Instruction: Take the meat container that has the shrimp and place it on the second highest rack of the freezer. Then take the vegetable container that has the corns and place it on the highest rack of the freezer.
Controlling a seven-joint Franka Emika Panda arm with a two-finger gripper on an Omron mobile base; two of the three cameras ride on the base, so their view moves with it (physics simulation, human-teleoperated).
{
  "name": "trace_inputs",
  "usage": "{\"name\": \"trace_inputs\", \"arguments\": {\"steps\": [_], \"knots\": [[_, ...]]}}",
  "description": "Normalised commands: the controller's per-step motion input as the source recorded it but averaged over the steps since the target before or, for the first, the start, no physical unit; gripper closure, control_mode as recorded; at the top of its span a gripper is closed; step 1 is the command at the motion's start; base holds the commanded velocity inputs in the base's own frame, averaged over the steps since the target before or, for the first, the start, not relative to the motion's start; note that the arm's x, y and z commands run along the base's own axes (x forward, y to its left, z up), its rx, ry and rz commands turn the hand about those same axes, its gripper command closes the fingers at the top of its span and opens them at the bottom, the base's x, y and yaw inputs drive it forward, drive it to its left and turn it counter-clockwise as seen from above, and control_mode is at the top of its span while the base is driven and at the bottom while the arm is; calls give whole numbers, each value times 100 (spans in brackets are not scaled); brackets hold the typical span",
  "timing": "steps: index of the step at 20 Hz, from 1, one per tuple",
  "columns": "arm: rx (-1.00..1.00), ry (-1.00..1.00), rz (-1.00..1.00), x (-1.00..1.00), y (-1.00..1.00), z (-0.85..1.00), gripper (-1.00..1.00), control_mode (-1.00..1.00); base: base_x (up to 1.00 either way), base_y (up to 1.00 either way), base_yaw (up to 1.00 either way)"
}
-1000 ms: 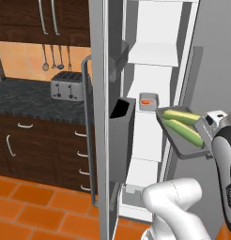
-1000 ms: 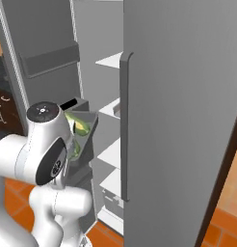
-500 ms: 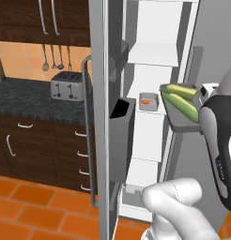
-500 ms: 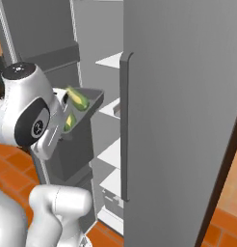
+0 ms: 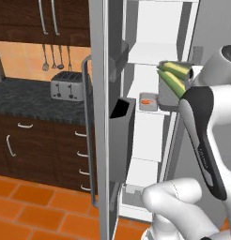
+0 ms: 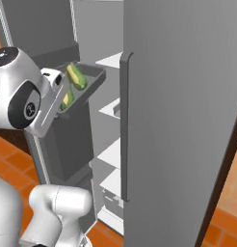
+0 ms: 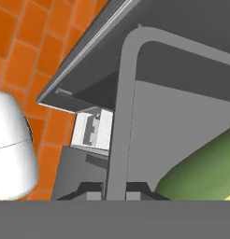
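The freezer (image 5: 152, 51) stands open, its white shelves in sight. On the shelf below the upper one rests the meat container (image 5: 148, 101) with the orange-pink shrimp (image 5: 146, 101) in it. My gripper (image 6: 61, 91) is shut on the near rim of the vegetable container (image 6: 91, 77). That tray is held tilted in front of the upper shelves, with the corns (image 5: 176, 75) lying in it. In the hand view the tray's rim (image 7: 121, 116) runs up from between my fingertips (image 7: 91, 190), and a corn (image 7: 201, 172) lies to its right.
The left door (image 5: 101, 117) stands open beside the arm, with a dark bin (image 5: 121, 122) on it. The shut right door (image 6: 188, 96) with its long handle (image 6: 124, 125) is close on the other side. A toaster (image 5: 65, 86) sits on the dark counter (image 5: 23, 91).
The arm has lifted the tray of corns from about the shrimp tray's height up to the upper shelves and carried it closer to the freezer opening.
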Motion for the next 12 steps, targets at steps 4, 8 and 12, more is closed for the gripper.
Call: {"name": "trace_inputs", "arguments": {"steps": [4,8,12], "knots": [[1,-5,0,56,-17,16,100,-100,0,0,0],[0,0,0,51,-4,9,100,-100,0,0,0],[0,-2,0,51,-1,0,100,-100,0,0,0]]}}
